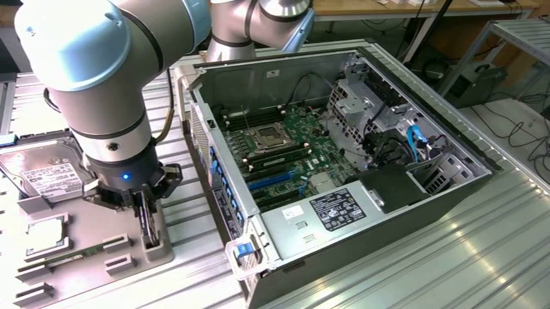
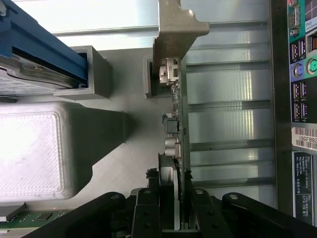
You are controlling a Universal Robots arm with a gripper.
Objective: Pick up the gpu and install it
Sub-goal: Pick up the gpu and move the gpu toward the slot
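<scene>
Single arm, pincer [image 1: 148, 222] down over the gray holder [image 1: 163, 256] on the worktop [image 1: 413, 270]. The gpu [image 1: 154, 239] stands on edge in a slot along the holder's edge nearest the open PC case [image 1: 284, 61]. In the wrist view the gpu [image 2: 178, 124] runs lengthwise straight out from the pincer [image 2: 174, 213], with the silver bracket [image 2: 173, 34] at the far end. The pincer straddles the near end, one side to each face of the card. Can't tell if it's pinching or just shy of contact. The card sits in its slot, not lifted. The hard drive [image 1: 47, 170] and memory stick [image 1: 77, 252] sit well apart, toward the holder's other side.
</scene>
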